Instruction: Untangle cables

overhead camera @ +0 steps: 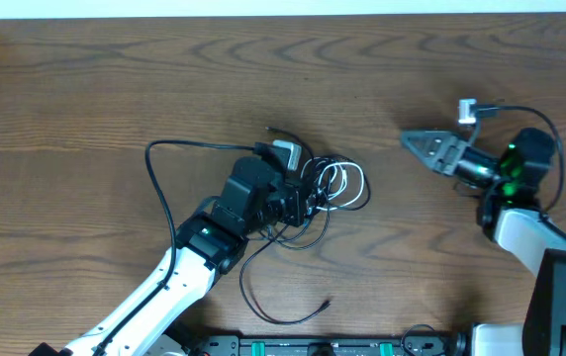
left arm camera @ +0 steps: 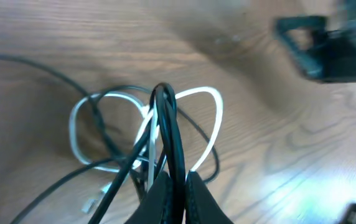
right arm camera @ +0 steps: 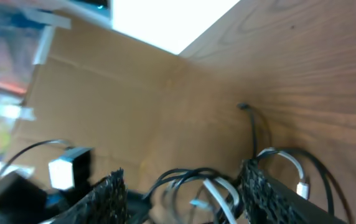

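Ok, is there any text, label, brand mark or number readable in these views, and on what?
None can be read.
White plug block among the cables: no legible print.
Small white piece near the right arm: too small to tell.
Both wrist views: blurred, with no writing showing.

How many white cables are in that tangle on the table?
1: the white cable loops through the knot at mid-table, threaded among black cables; another could be hidden beneath them.
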Action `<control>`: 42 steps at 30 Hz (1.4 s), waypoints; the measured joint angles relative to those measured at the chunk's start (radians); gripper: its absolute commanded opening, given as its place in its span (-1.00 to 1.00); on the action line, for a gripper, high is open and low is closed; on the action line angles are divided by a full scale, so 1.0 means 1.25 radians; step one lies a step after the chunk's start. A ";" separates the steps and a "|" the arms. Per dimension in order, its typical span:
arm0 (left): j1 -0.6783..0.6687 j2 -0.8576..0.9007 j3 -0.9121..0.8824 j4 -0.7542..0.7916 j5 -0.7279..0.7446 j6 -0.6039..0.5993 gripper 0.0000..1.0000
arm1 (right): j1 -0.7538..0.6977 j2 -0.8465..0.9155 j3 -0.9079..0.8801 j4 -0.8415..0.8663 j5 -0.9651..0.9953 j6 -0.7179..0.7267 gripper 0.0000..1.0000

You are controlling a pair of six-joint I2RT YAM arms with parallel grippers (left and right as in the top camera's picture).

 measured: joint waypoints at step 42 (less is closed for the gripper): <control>0.000 -0.189 0.021 0.054 0.238 -0.080 -0.85 | 0.160 -0.563 0.217 -1.146 0.295 -0.485 0.26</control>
